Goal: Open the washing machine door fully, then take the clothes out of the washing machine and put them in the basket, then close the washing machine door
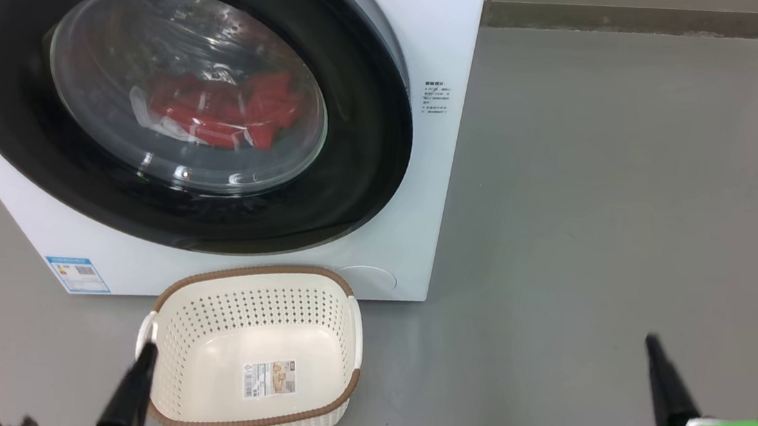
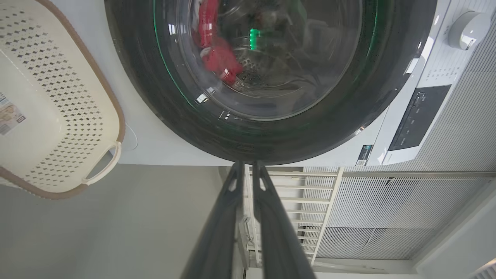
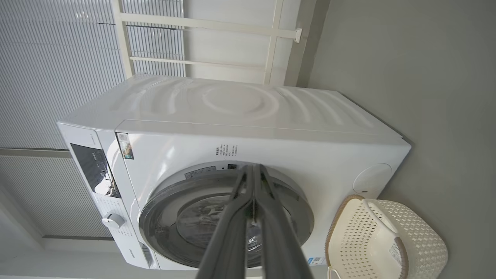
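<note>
Washing machine door [image 1: 163, 213] sits shut on the washing machine [image 1: 437, 38], red clothes [image 1: 221, 114] behind its glass [image 1: 124, 42]; basket [image 1: 259, 306] stands empty on the floor [image 1: 596, 192] just before it; left gripper [image 1: 148, 349] all but closed, right gripper [image 1: 651, 342] clenched, both empty.

labels [image 1: 436, 99] on washing machine [image 1: 422, 196], label [image 1: 270, 378] in basket [image 1: 255, 269], print illegible

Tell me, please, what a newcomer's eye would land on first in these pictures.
The washing machine door, a glossy black ring, dominates the head view's upper left, with the red clothes behind its glass. Below it, on the grey floor, stands the empty cream basket.
</note>
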`<state>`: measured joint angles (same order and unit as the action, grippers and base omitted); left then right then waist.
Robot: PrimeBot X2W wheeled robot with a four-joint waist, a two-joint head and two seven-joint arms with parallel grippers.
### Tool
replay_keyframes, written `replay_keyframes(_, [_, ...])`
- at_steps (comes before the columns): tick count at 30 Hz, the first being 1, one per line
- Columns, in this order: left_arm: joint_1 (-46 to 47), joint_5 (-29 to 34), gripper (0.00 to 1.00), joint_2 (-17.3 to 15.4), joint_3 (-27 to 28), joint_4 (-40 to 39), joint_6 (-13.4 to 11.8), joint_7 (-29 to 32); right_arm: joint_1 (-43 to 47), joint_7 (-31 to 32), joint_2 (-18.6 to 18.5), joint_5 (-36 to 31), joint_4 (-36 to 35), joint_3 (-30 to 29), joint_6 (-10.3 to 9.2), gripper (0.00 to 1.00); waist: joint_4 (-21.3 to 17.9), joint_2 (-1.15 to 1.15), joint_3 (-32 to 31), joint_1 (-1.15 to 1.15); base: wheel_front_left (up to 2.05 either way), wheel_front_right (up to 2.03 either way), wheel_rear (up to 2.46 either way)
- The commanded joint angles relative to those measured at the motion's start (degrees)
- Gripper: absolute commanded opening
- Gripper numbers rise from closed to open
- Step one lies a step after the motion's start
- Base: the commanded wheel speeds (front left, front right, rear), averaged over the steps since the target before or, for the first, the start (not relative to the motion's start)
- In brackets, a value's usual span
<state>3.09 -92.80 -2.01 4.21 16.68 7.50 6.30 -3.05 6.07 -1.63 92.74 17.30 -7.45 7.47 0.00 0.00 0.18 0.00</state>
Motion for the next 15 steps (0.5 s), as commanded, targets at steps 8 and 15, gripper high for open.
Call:
replay_keyframes(8, [-0.78, 0.96, 1.0, -0.18, -0.16, -0.71, 0.0, -1.19, 0.67, -1.21, 0.08, -1.16, -0.32, 1.12, 0.0, 1.0, 0.12, 0.0, -0.07, 0.13, 0.0, 0.0, 0.0])
replay_keyframes(15, [-1.41, 4.76, 1.0, -0.66, -0.31, -1.48, 0.0, -2.41, 1.14, -2.38, -0.09, -4.8, -0.61, 2.06, 0.0, 1.0, 0.25, 0.0, 0.05, 0.0, 0.0, 0.0, 0.0])
